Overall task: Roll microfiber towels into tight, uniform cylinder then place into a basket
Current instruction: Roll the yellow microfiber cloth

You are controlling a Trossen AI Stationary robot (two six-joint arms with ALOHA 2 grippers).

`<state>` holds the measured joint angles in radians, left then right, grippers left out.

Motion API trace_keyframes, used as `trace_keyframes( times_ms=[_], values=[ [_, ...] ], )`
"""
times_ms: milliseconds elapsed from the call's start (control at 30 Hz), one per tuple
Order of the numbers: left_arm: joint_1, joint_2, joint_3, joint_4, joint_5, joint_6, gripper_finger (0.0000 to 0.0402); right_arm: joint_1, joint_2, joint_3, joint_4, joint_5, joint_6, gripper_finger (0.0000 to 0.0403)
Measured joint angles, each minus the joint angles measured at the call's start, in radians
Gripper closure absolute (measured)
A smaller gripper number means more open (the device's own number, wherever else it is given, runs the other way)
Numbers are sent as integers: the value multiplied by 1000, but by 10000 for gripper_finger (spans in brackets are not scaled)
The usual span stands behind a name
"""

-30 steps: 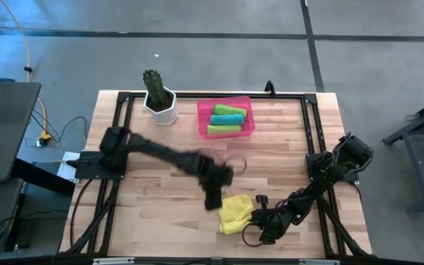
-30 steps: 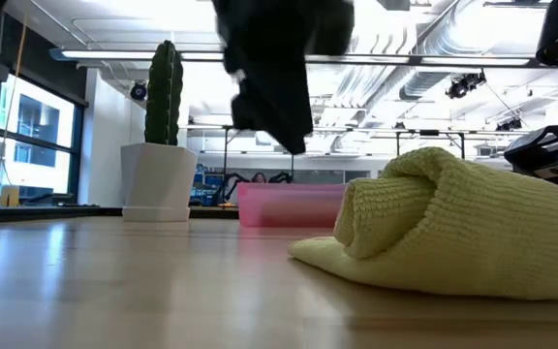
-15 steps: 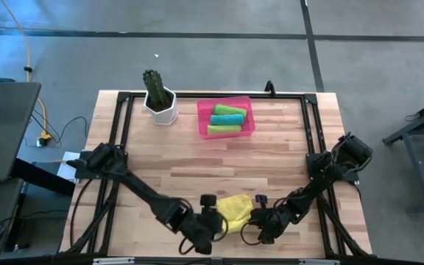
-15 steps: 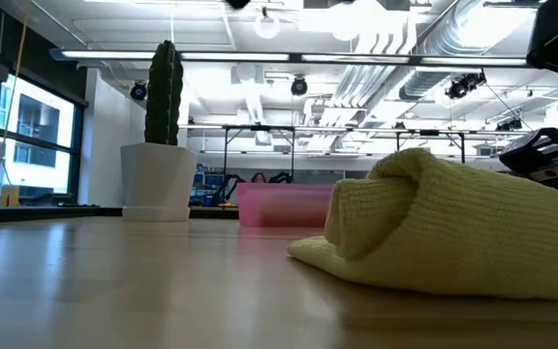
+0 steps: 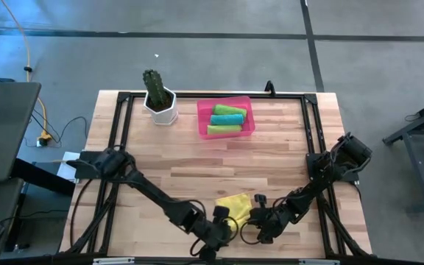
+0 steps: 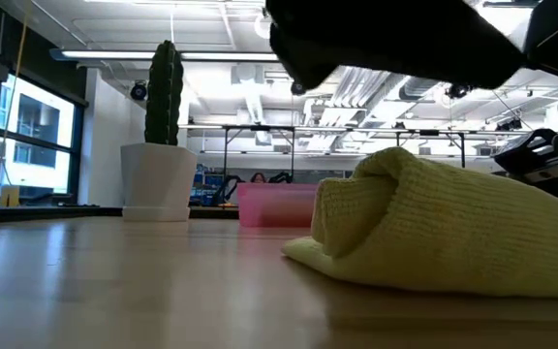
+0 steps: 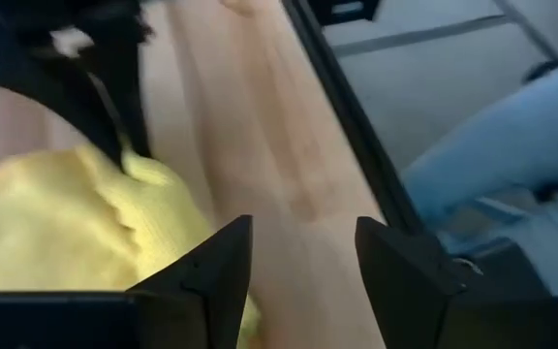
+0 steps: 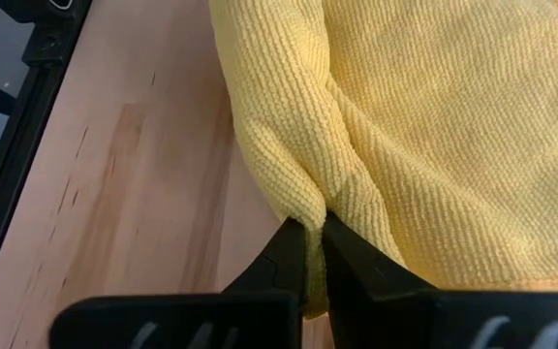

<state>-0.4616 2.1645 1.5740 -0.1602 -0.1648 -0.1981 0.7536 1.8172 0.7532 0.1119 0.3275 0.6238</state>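
Note:
The yellow towel lies bunched and partly folded over on the table near its front edge; it lies at the right of the low view. My right gripper is at the towel's right side, shut on it. My left gripper is open at the towel's near left side, one finger next to the cloth. The pink basket at the far side holds three rolled towels: lime green, teal and lime green. My right gripper pinches a raised fold at the yellow towel's edge between its two fingers. The fingers come in low, slanting from the table's right near side. The rest of the towel lies slack on the table. Whether my left gripper's finger touches the towel, I cannot tell.
A white pot with a green cactus stands left of the basket at the far side. A black frame runs round the table top. The table's front edge is close behind both grippers. A person's leg in jeans shows beyond the table.
My left arm has swung from the table's middle toward the near edge and come beside the yellow towel's near left side. My right gripper has kept its hold. The towel's folded end has shifted slightly toward the table's left.

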Motion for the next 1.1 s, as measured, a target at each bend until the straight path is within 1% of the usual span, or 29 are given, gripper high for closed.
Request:
trace_keyframes(
  times_ms=[100,233,367,433,633,833,1000,1100],
  values=[
    [14,14,2,7,55,-9,231,-1,1,0,2,4,-3,398],
    [17,34,1,-19,51,-8,231,-1,1,0,3,10,-3,393],
    [15,46,0,-78,12,-8,231,-1,1,0,8,14,-3,387],
    [15,49,0,-116,-29,-8,231,-1,2,0,12,18,-3,386],
    [15,47,0,-122,-83,-5,231,-1,2,0,14,19,-3,385],
    [10,47,0,-139,-113,50,232,-1,2,0,17,21,-3,384],
    [3,47,0,-161,-192,117,232,-1,2,0,18,21,4,384],
    [3,47,0,-185,-230,124,232,-1,2,1,19,21,5,384]
  ],
)
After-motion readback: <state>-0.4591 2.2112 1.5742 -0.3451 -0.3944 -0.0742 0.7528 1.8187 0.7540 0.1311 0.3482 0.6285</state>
